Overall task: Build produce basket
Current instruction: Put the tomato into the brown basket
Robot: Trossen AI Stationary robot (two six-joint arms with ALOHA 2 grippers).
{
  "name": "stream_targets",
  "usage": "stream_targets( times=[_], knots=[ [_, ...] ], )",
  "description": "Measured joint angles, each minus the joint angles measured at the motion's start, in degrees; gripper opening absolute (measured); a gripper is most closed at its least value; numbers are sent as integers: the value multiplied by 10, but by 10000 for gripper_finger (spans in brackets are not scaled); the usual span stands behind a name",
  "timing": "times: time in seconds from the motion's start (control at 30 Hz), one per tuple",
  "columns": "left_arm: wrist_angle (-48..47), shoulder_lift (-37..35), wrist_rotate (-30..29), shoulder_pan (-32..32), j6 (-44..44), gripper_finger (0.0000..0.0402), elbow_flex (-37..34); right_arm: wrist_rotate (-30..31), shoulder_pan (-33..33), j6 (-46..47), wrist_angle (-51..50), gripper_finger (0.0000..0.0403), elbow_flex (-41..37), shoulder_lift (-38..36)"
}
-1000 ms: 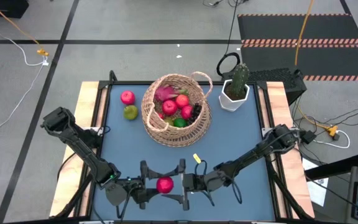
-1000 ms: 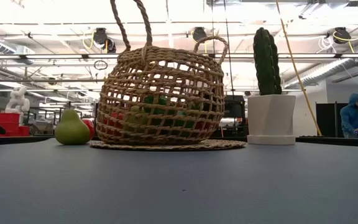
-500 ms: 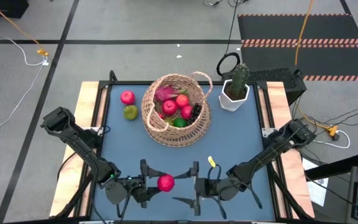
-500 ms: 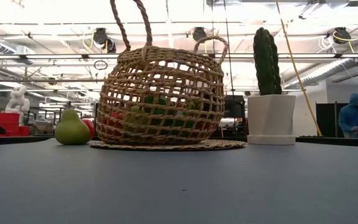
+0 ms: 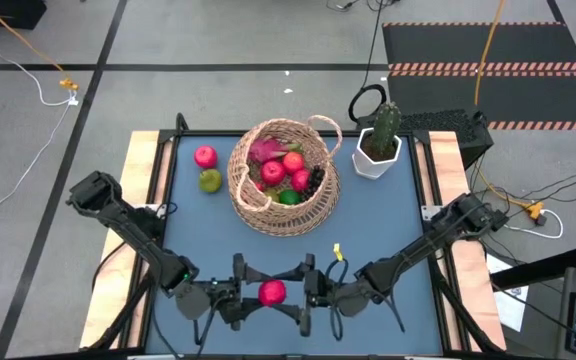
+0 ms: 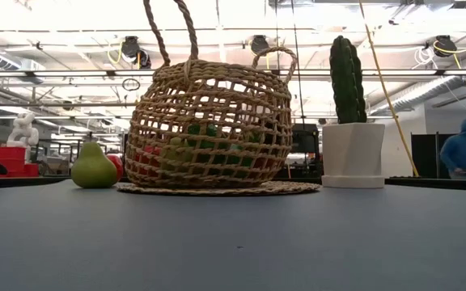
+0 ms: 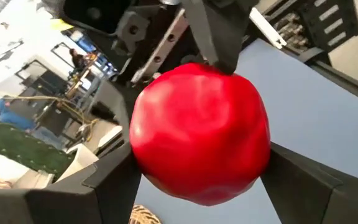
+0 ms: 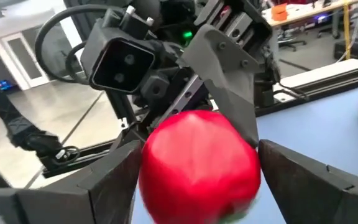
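Handover, probably: swung right gripper (image 5: 295,293) back in, jaws apart astride red apple (image 5: 272,292) clamped in left gripper (image 5: 258,296), basket (image 5: 240,200) well beyond both.

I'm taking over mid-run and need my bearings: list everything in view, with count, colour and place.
Basket: one, tan wicker, middle of the table toward the far edge.
Fruit in the basket: several, mostly red and pink, one green, one dark bunch.
Apple on the table: one, red, left of the basket.
Pear: one, yellow-green, just in front of that apple.
Apple in handover: one, red, at the near edge between both claws.
Cactus: one, green, in a white pot, right of the basket.
Table: one, blue top.
Person: one, blue hooded top, far background.
Left claw: holding the handover apple.
Right claw: fingers open around the same apple.
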Motion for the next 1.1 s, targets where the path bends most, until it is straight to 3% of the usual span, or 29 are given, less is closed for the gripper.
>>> stream_targets(
  times=[0.5,0.8,1.1],
  knots=[
    [14,1,68,16,21,296,-1,-24,-1,33,-22,316,1,-1],
    [10,1,84,29,-26,297,-1,-34,-1,56,-42,258,1,-2],
    [-16,1,78,21,-117,305,-1,-37,-2,47,-52,255,1,-1]
  ],
)
